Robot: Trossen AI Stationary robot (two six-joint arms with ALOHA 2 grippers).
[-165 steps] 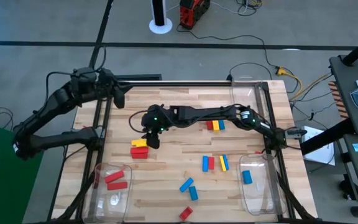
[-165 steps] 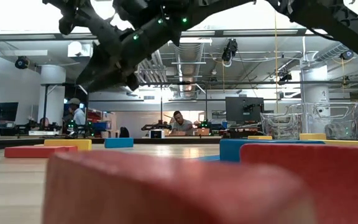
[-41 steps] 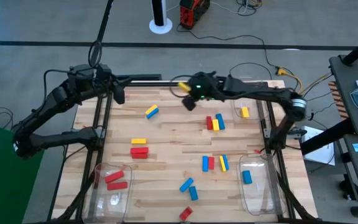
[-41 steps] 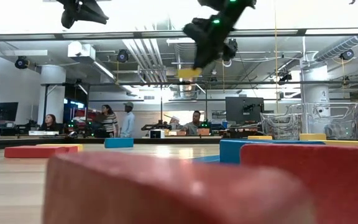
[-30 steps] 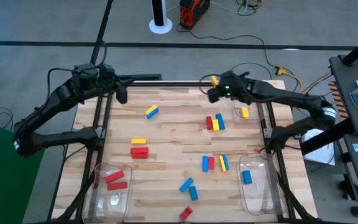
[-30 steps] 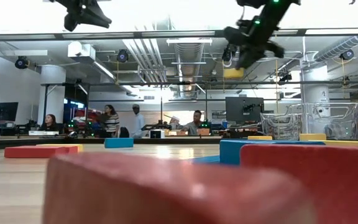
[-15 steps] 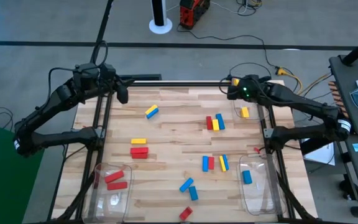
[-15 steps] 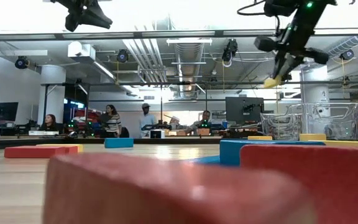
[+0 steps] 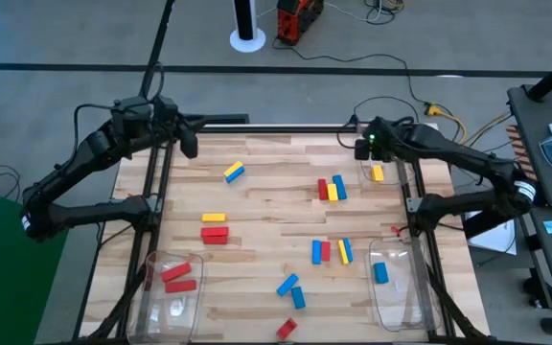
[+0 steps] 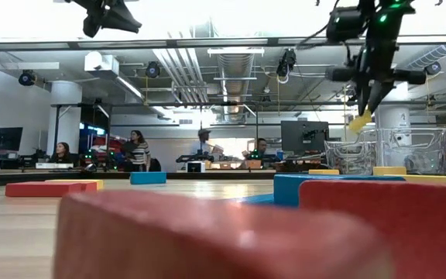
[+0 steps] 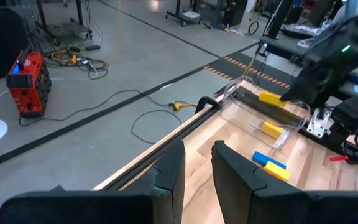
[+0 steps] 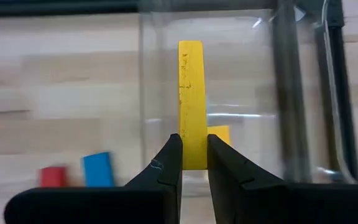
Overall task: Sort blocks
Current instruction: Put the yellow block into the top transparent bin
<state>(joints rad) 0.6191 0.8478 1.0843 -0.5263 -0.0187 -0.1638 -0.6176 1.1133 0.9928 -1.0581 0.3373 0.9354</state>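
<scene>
My right gripper (image 9: 362, 146) hangs over the clear far-right bin (image 9: 391, 158), shut on a yellow block (image 12: 191, 93), which shows below it in the low view (image 10: 360, 122). Another yellow block (image 9: 378, 173) lies on the bin's floor. Red, yellow and blue blocks lie flat on the wooden table, among them a red, yellow and blue row (image 9: 331, 190) and a yellow and blue pair (image 9: 235, 172). My left gripper (image 9: 189, 147) waits raised at the far-left corner, open by a narrow gap (image 11: 197, 149) with nothing in it. My right gripper pinches the yellow block by its two broad faces at one end (image 12: 192, 155), between the two fingers. The fingers point down from above and lie along the block. The block sticks out past the fingertips, hangs slightly tilted (image 10: 360, 122), and is clear of the bin.
A clear bin at the near left (image 9: 171, 278) holds red blocks; another at the near right (image 9: 386, 278) holds a blue block (image 9: 380, 272). Loose blocks lie mid-table (image 9: 331, 251) and near the front edge (image 9: 287, 329). People stand in the room behind.
My right gripper has carried the yellow block toward the table's right edge, until it is over the far-right bin, and has come lower. The gripper has tipped downward, so the block now hangs below it instead of lying level.
</scene>
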